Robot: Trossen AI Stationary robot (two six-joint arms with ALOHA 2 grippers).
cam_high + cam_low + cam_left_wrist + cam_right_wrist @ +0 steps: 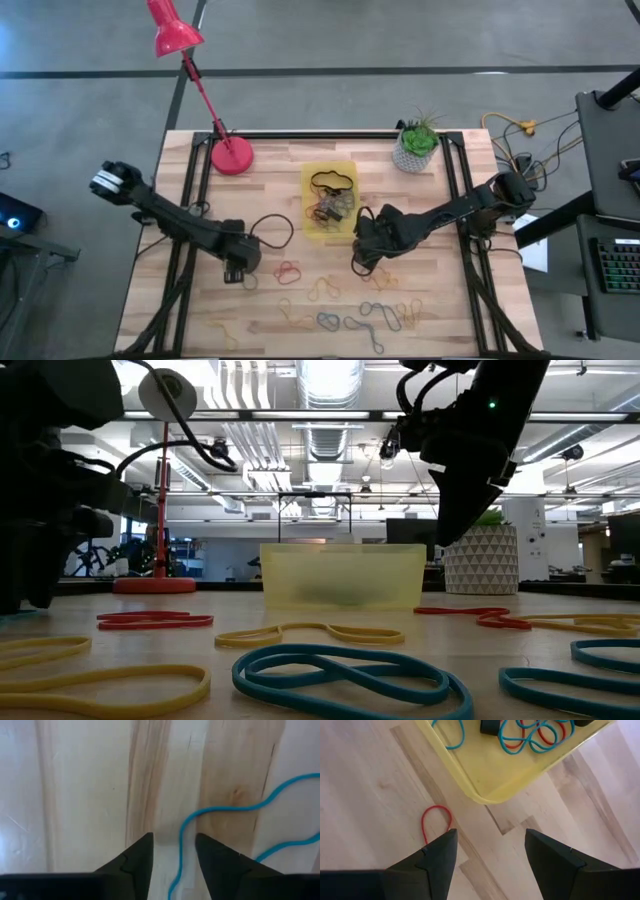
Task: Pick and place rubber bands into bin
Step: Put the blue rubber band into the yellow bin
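1. High view first: your left gripper sits low on the counter at left of centre, and its wrist view shows the jaws partly spread with a blue rubber band running between them, lying flat on the wood and not lifted.
2. Your right gripper is just right of the bin, which sits at upper centre of the counter; its jaws stand wide and empty, with a red rubber band on the wood just off one tip.
3. Many rubber bands lie scattered across the lower middle of the frame (a few are already in the bin).
4. I judge you're at the pick step on the left. Next calls for closing on the blue strand, lifting clear, then carrying it over the bin.
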